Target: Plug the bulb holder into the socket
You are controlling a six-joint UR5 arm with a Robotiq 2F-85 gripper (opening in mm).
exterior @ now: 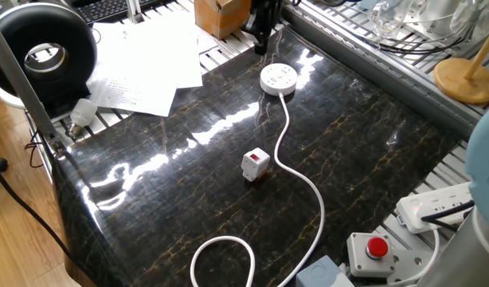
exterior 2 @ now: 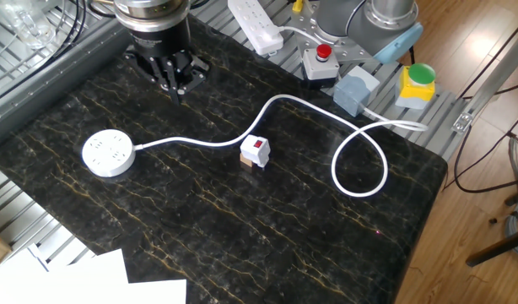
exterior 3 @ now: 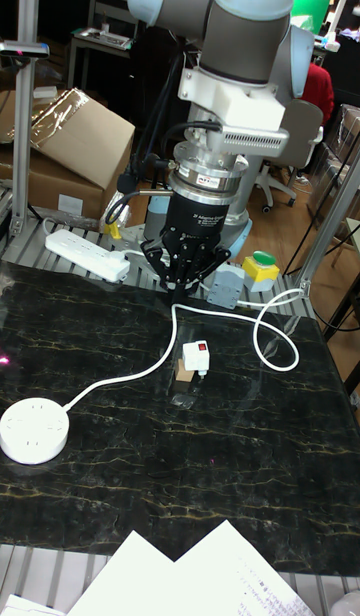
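The other fixed view shows a dark marble tabletop point(exterior 2: 200, 228). The claw point(exterior 2: 176, 84) hangs above its far edge, fingers drawn close together, holding nothing. The bulb holder point(exterior 2: 256, 152) stands mid-table, red patch visible, just beside the white cord point(exterior 2: 200, 140). The round socket point(exterior 2: 107, 154) lies flat, well apart from the holder.

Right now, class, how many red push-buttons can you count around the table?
1. The red button sits on a grey box past the table's edge, beside the power strip; others may be hidden.
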